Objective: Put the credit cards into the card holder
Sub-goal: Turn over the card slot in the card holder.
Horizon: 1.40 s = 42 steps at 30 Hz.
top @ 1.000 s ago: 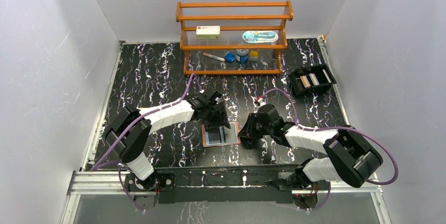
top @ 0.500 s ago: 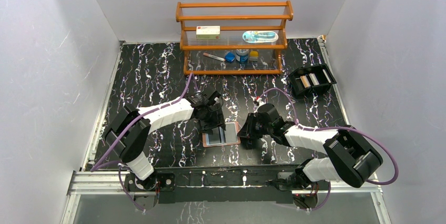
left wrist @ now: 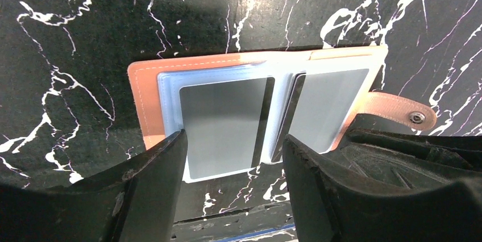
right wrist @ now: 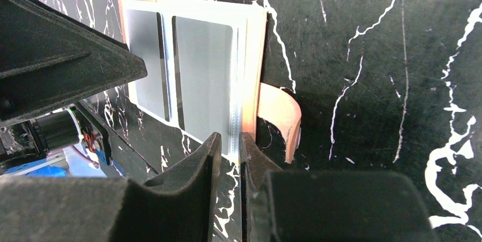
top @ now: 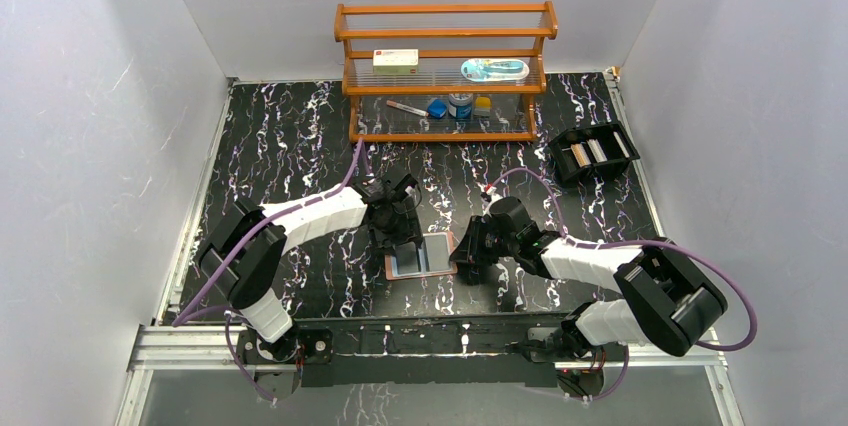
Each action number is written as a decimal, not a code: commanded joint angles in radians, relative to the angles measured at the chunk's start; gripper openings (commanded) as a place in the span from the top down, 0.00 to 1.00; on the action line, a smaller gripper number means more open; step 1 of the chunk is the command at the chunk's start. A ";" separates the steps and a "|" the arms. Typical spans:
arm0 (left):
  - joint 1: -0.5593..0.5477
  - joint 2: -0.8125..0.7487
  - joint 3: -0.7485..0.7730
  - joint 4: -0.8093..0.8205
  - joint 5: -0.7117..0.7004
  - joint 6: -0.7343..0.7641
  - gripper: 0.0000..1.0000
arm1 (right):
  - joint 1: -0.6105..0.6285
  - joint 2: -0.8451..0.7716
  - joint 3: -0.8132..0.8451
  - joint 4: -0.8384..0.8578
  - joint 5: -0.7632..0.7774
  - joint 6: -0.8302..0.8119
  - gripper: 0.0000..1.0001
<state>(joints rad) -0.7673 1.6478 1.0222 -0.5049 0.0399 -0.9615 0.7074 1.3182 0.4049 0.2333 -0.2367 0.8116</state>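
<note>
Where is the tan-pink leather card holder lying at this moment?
The tan-pink leather card holder lies open on the black marbled table, front middle of the top view, under the left gripper, beside the right gripper.

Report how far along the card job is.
Done: two grey cards sit in the sleeves of the open card holder. In hand: the right gripper pinches the holder's edge while the open left gripper straddles the left card. Left: what look like more cards wait in the black tray.
</note>
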 commanded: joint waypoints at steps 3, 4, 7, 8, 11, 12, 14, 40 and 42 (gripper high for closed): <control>0.010 -0.016 -0.002 -0.042 -0.031 -0.005 0.39 | 0.004 0.015 0.045 0.029 -0.018 -0.013 0.74; 0.010 -0.013 -0.002 -0.044 -0.033 -0.006 0.39 | 0.004 0.018 0.046 0.030 -0.021 -0.013 0.74; 0.010 -0.008 -0.001 -0.055 -0.043 -0.011 0.39 | 0.004 0.022 0.045 0.032 -0.026 -0.014 0.74; 0.010 -0.009 -0.001 -0.058 -0.046 -0.010 0.38 | 0.004 0.024 0.045 0.033 -0.027 -0.015 0.74; 0.010 -0.003 0.000 -0.061 -0.049 -0.013 0.38 | 0.003 0.025 0.042 0.037 -0.028 -0.015 0.74; 0.010 -0.001 0.002 -0.061 -0.048 -0.014 0.38 | 0.004 0.025 0.042 0.038 -0.029 -0.014 0.74; 0.010 0.008 0.005 -0.054 -0.041 -0.012 0.38 | 0.004 0.028 0.040 0.040 -0.030 -0.014 0.74; 0.004 -0.026 0.021 0.049 0.074 -0.032 0.41 | 0.003 0.065 0.028 0.074 -0.062 -0.005 0.74; 0.004 -0.029 0.025 0.049 0.076 -0.034 0.41 | 0.003 0.067 0.027 0.078 -0.064 -0.003 0.74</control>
<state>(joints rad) -0.7612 1.6650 1.0222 -0.4553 0.0906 -0.9829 0.7071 1.3758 0.4107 0.2703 -0.2878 0.8089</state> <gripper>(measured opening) 0.596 0.260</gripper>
